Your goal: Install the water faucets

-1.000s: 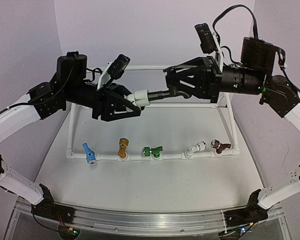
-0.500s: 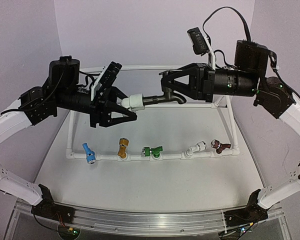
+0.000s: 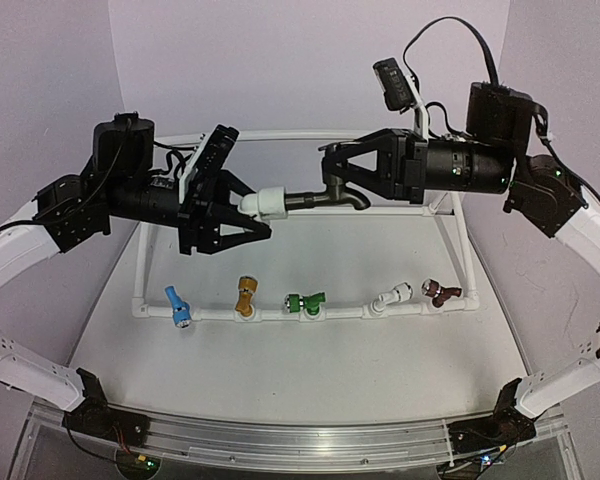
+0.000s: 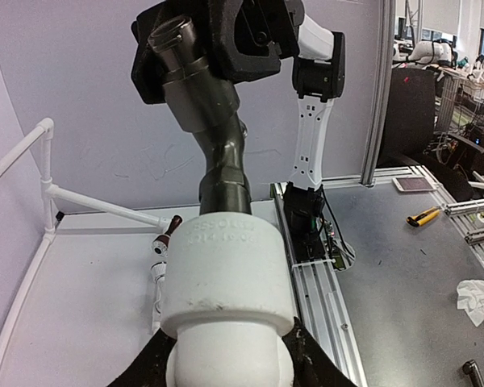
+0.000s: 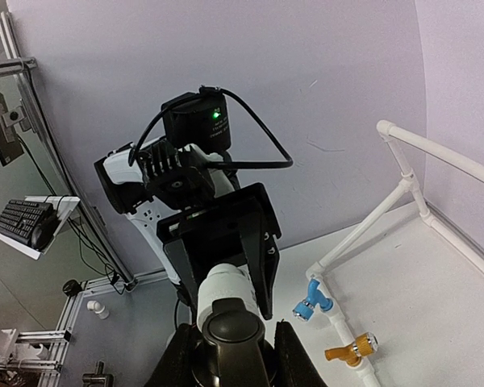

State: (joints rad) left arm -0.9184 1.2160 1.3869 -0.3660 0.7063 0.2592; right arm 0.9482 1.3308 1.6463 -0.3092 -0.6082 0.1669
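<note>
A dark grey faucet (image 3: 325, 197) with a bent lever hangs level in mid-air above the pipe frame, its white fitting (image 3: 265, 204) pointing left. My left gripper (image 3: 252, 215) is shut on the white fitting (image 4: 226, 274), with a black finger on each side of its narrow end. My right gripper (image 3: 332, 180) is shut on the grey faucet body (image 5: 230, 330). In the left wrist view the faucet (image 4: 218, 137) rises out of the fitting into the right gripper's jaws. Blue (image 3: 176, 303), gold (image 3: 245, 297), green (image 3: 304, 302), white (image 3: 391, 296) and maroon (image 3: 442, 292) faucets sit along the front pipe.
The white pipe frame (image 3: 350, 312) stands on the table, with a front rail, side rails and a raised back rail (image 3: 280, 134). Both arms reach over it from the sides. An aluminium rail (image 3: 300, 445) runs along the near table edge.
My left wrist has rolled around the white fitting and drawn back to the left. The right gripper and the faucet have shifted slightly left and down. Both grips persist.
</note>
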